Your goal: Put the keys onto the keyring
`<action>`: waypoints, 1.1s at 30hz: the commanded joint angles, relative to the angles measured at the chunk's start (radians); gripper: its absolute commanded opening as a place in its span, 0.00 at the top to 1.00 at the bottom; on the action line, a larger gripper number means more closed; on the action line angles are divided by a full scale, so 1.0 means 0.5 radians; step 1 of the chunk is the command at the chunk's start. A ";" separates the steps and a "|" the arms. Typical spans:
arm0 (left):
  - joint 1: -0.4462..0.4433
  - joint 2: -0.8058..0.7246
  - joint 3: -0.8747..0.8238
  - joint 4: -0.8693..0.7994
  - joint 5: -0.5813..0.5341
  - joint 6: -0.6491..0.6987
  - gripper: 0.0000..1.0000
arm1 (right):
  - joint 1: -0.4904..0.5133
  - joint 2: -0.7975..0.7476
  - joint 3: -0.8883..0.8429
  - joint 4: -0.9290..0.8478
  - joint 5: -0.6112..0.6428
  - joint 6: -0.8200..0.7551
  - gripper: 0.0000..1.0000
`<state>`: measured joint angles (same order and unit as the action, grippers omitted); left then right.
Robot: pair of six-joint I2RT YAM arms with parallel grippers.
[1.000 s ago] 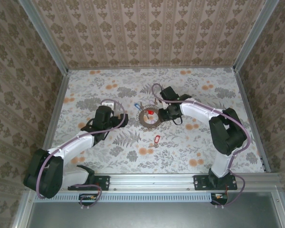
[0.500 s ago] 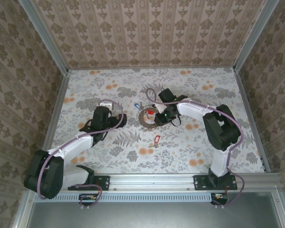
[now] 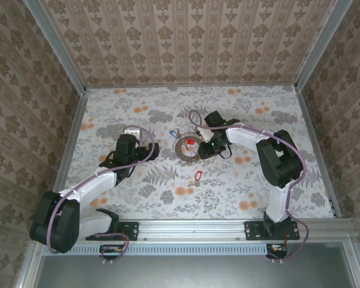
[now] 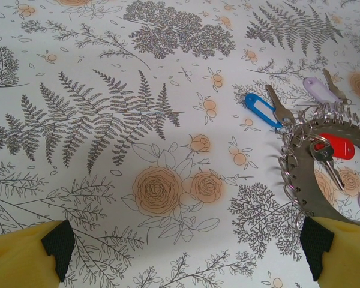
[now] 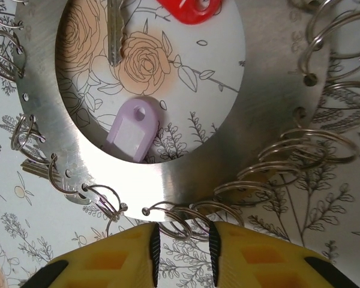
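Steel flat keyring disc (image 5: 276,120): right gripper (image 5: 182,246) narrow at an edge wire loop (image 5: 179,227), grip unclear; left gripper (image 4: 186,240) spread wide.

**Lighting and Picture Quality**

Illumination is bright, even and diffuse, and falls from overhead. In the top view the table (image 3: 168,192) is uniformly lit. The arms cast only faint, soft-edged shadows close beneath themselves, and fine detail is coarse there.

In the left wrist view the printed cloth is sharp across the centre. The left gripper (image 4: 186,252) reads slightly soft at the bottom corners.

In the right wrist view the flat metal keyring (image 5: 276,120) shows a mild brushed sheen without blown-out glare. Its wire loops carry thin highlights. The right gripper (image 5: 183,255) sits at the lower edge, a little out of focus.
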<state>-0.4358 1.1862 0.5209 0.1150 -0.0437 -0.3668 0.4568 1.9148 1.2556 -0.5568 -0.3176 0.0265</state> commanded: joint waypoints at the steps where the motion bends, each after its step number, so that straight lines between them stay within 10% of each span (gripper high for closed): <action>1: 0.022 -0.038 -0.034 0.036 0.026 -0.038 0.00 | 0.004 0.058 0.028 -0.035 -0.101 0.015 0.69; 11: 0.026 -0.062 -0.052 0.041 0.026 -0.043 0.00 | 0.010 0.034 -0.011 0.029 -0.277 0.001 0.69; 33: 0.056 -0.097 -0.081 0.054 0.046 -0.068 0.00 | 0.304 -0.397 -0.658 0.950 0.167 -0.483 0.63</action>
<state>-0.4171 1.1671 0.5011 0.1215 -0.0319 -0.3748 0.6132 1.6871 0.9264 -0.1619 -0.2794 -0.1677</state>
